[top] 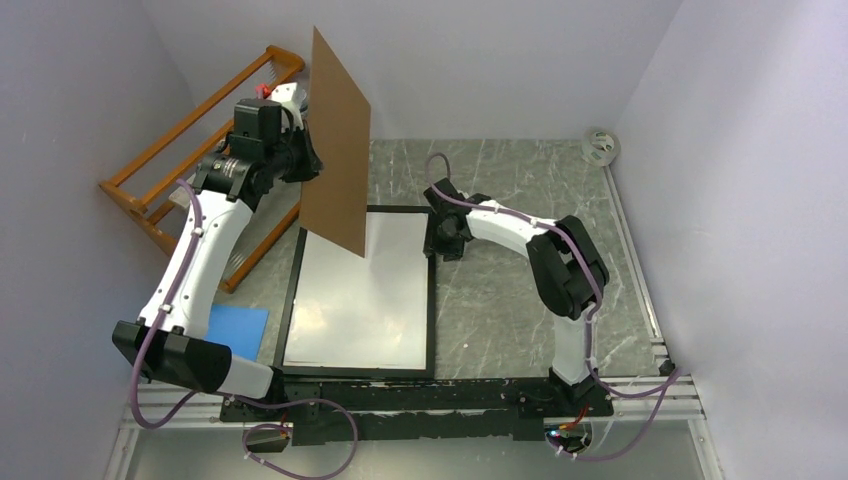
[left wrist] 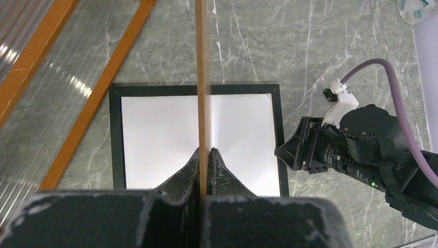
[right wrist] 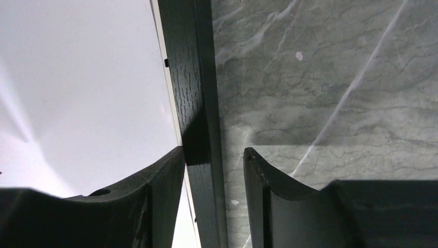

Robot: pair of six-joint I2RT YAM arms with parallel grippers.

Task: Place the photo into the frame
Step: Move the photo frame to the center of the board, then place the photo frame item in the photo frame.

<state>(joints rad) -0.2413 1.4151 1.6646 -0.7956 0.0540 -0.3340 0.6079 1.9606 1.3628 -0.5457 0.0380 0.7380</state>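
Note:
The black frame (top: 433, 320) lies flat on the marble table. Inside it lies the photo (top: 360, 300) with only its plain white back showing. My left gripper (top: 305, 160) is shut on a brown cardboard backing board (top: 335, 150), held upright on edge above the frame's far end. The left wrist view shows the board's thin edge (left wrist: 202, 77) pinched between the fingers (left wrist: 205, 151), over the photo (left wrist: 155, 139) and frame (left wrist: 116, 134). My right gripper (right wrist: 213, 150) straddles the frame's right bar (right wrist: 193, 77). Its jaws are open: one finger over the photo's edge (right wrist: 77, 77), the other standing off over the table.
An orange wooden rack (top: 190, 150) leans at the back left beside the left arm. A blue sheet (top: 238, 330) lies left of the frame. A roll of tape (top: 600, 145) sits in the far right corner. Walls close in on both sides.

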